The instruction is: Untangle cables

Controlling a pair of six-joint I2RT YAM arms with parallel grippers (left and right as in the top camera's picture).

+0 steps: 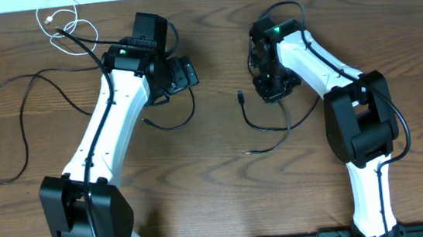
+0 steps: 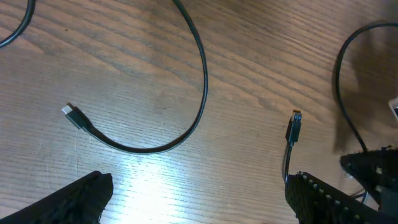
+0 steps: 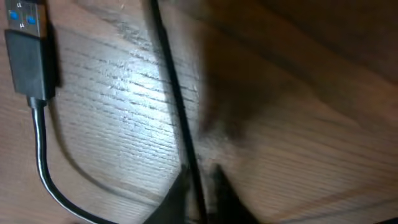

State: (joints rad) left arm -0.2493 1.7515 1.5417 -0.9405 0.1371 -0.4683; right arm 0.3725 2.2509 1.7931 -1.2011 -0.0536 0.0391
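In the right wrist view my right gripper [image 3: 200, 190] is shut on a thin black cable [image 3: 173, 93] that runs up across the wood. Another black cable with a blue-tipped USB plug [image 3: 28, 53] lies just to its left. From overhead the right gripper [image 1: 271, 91] is low over the table, with that plug [image 1: 240, 96] beside it. My left gripper [image 1: 184, 73] hangs open above a curved black cable [image 2: 202, 93] that ends in a small plug [image 2: 73, 116], nothing between its fingers [image 2: 81, 199]. A short white cable [image 1: 62, 20] lies coiled at the back left.
A long black cable [image 1: 9, 122] loops across the left of the wooden table [image 1: 202, 182]. Thicker black cords run along both arms. The blue-tipped plug [image 2: 294, 127] lies close to the right gripper.
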